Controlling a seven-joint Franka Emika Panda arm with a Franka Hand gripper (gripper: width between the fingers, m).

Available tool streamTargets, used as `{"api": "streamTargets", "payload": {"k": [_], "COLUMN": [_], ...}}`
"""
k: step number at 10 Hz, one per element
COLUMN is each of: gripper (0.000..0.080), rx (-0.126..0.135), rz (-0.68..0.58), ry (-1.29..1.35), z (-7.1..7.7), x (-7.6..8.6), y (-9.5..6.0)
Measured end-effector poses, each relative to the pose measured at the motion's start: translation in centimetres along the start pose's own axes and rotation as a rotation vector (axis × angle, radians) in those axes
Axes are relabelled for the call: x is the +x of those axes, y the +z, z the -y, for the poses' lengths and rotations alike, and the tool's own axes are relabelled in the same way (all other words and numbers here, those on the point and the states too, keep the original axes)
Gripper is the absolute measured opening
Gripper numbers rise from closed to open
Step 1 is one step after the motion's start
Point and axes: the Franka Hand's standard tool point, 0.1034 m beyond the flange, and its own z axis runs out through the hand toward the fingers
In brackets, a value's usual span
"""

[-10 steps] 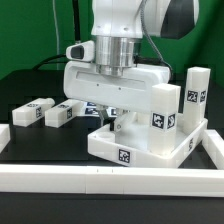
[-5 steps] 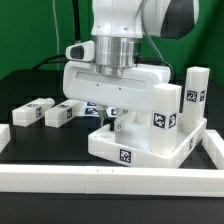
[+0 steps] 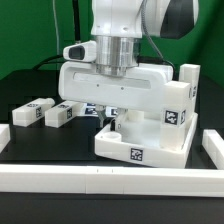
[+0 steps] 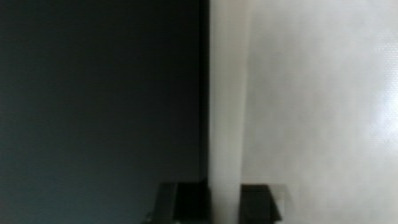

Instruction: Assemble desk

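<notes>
The desk top [image 3: 150, 143], a white rimmed tray with a tag on its front wall, lies on the black table right of centre in the exterior view. Two white legs stand upright on it: one [image 3: 174, 108] at its near right and one [image 3: 188, 82] behind that. My gripper [image 3: 112, 120] comes straight down at the tray's left rim and is shut on that rim. In the wrist view the rim's thin white wall [image 4: 222, 110] runs up from between my fingertips [image 4: 222, 202], with dark table on one side and white tray on the other.
Two loose white legs [image 3: 30, 112] [image 3: 60, 113] lie on the table at the exterior view's left. A long white border rail [image 3: 100, 178] runs along the front and turns up at the right [image 3: 213, 145]. The marker board [image 3: 90, 107] peeks out behind my gripper.
The desk top with its two standing legs has turned and shifted slightly toward the exterior view's right, with my gripper still shut on its rim. The loose legs have not moved.
</notes>
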Motion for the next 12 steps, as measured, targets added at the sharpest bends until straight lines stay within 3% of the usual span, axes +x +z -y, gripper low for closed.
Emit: {"api": "streamTargets", "payload": {"k": [3, 8, 12], "gripper": [0.0059, 0.0061, 0.0061], "rx": [0.001, -0.009, -0.022], "rz": [-0.005, -0.039, -0.047], "ry": [-0.157, -0.475, -0.659], "z": [0.1, 1.9, 1.5], "x": [0.3, 2.6, 3.1], "y": [-0.1, -0.3, -0.5]}}
